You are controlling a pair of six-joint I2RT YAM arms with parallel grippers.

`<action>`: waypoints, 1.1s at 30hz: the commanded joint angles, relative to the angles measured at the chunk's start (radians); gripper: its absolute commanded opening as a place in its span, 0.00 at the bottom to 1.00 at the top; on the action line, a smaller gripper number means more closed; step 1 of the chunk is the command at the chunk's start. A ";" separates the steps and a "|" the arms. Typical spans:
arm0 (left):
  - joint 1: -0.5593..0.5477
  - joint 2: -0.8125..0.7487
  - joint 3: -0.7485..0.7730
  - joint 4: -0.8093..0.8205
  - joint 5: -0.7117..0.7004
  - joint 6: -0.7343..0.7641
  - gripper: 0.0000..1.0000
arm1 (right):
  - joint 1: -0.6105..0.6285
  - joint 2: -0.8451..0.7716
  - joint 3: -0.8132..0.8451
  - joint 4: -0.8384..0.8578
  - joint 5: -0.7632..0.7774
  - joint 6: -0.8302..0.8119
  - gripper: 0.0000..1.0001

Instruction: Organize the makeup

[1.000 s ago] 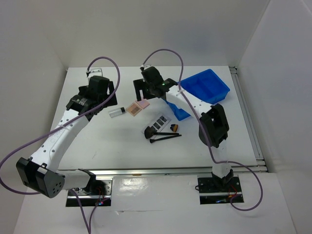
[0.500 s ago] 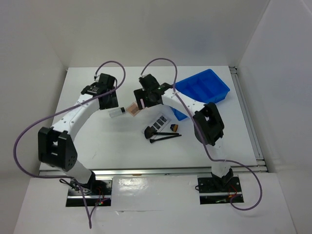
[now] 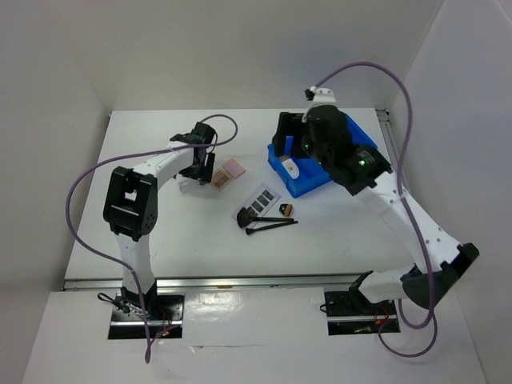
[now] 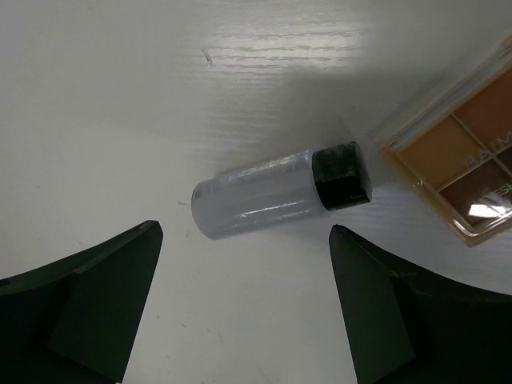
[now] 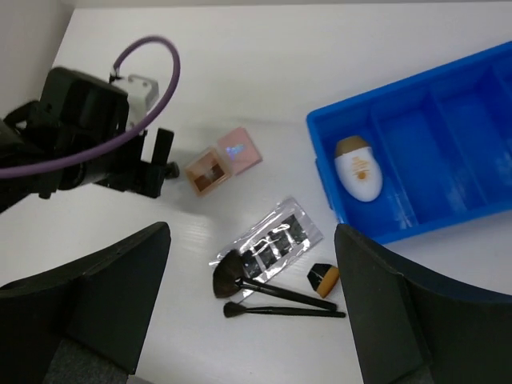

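A clear vial with a black cap lies on the white table. My left gripper is open and hangs just above it, one finger either side; in the top view it partly hides the vial. A tan compact and a pink compact lie right of the vial. The grey strip palette, two black brushes and a small orange-and-black piece lie mid-table. A white tube lies in the blue bin. My right gripper is open and empty, high above the bin's left end.
The blue divided bin stands at the back right; its other compartments hold nothing. White walls close the table at the back and sides. The left arm's purple cable loops over the left side.
My right arm has swung right, from the compacts to above the bin. My left gripper has moved right and down onto the vial's spot.
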 commanded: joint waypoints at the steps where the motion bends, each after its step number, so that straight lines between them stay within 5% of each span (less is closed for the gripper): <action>1: 0.000 0.012 0.035 0.035 0.023 0.150 1.00 | -0.020 -0.045 -0.004 -0.109 0.111 0.043 0.91; 9: 0.010 0.036 0.014 0.068 0.176 0.305 1.00 | -0.030 -0.046 0.082 -0.175 0.156 0.032 0.91; 22: 0.065 0.108 -0.003 0.109 0.186 0.302 0.95 | -0.030 -0.046 0.091 -0.193 0.156 0.042 0.91; 26: 0.074 0.108 -0.015 0.100 0.207 0.274 0.81 | -0.030 -0.036 0.091 -0.193 0.156 0.042 0.91; 32: 0.083 0.108 -0.003 0.068 0.276 0.226 0.46 | -0.030 -0.036 0.091 -0.193 0.147 0.042 0.91; 33: 0.083 0.108 0.009 0.054 0.291 0.216 0.20 | -0.030 -0.027 0.091 -0.184 0.147 0.042 0.91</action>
